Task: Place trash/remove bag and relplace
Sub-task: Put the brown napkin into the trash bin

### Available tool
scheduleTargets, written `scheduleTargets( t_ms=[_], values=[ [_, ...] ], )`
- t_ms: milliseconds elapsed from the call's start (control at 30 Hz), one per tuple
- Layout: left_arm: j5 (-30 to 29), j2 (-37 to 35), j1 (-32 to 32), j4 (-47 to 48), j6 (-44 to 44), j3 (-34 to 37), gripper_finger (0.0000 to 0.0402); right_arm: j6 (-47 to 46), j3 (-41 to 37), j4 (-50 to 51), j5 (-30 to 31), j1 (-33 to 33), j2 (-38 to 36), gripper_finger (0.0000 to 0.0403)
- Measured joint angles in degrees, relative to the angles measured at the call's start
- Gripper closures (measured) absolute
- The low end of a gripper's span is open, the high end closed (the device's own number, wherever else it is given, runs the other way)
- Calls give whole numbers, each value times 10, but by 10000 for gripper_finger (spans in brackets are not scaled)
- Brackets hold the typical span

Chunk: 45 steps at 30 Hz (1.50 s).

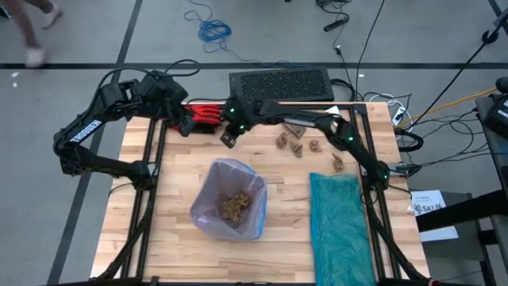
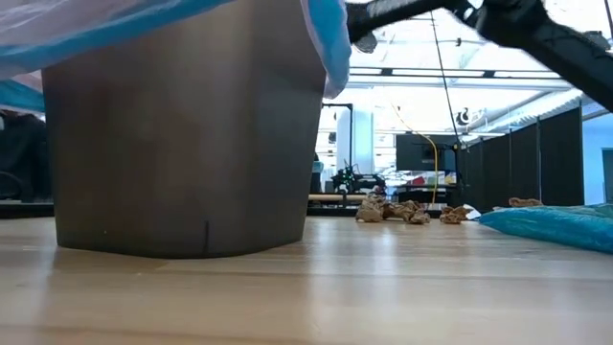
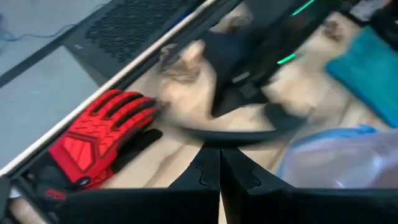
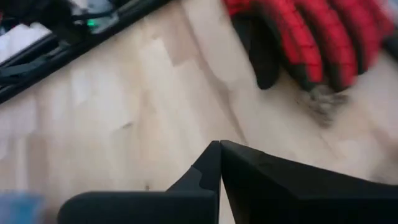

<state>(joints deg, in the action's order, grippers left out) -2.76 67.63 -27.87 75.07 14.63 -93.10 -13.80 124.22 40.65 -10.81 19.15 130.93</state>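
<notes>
From above, we see the bag (image 1: 255, 226) lining the bin (image 1: 230, 203), trash (image 1: 235, 205) inside, loose lumps (image 1: 297, 144) beside the teal bag (image 1: 341, 226); low down, the bin blocks the left side; at both wrists, the left gripper (image 3: 219, 163) and right gripper (image 4: 220, 155) are closed empty near the red glove (image 3: 99, 140).
</notes>
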Motion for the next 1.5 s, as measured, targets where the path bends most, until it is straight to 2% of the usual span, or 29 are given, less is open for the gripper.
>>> scheduleTargets(
  t_ms=[67, 167, 300, 467, 633, 767, 1100, 1167, 1367, 1500],
  values=[
    [-12, 8, -14, -2, -7, 1, 402, 17, 0, 33, 3, 7, -38, 402],
    [0, 21, -38, -19, -22, 20, 402, 30, 1, 89, 8, 18, -87, 403],
    [53, 33, -74, -80, -49, 72, 402, 37, 1, 158, 8, 34, -139, 403],
    [143, 48, -124, -184, -75, 154, 402, 64, 1, 242, 66, 41, -181, 403],
    [204, 98, -156, -220, -109, 216, 402, 52, 0, 261, 31, 51, -198, 403],
    [238, 165, -152, -255, -162, 230, 402, 49, 0, 266, 32, 59, -209, 403],
    [234, 310, -140, -338, -195, 230, 402, 42, 0, 298, 62, 67, -238, 403],
    [210, 331, -140, -342, -185, 230, 402, 34, 0, 299, 64, 68, -245, 403],
    [68, 358, -140, -360, -165, 230, 402, 24, 0, 299, 82, 67, -257, 403],
    [51, 359, -140, -391, -165, 230, 402, 21, 0, 299, 82, 66, -262, 403]
  ],
)
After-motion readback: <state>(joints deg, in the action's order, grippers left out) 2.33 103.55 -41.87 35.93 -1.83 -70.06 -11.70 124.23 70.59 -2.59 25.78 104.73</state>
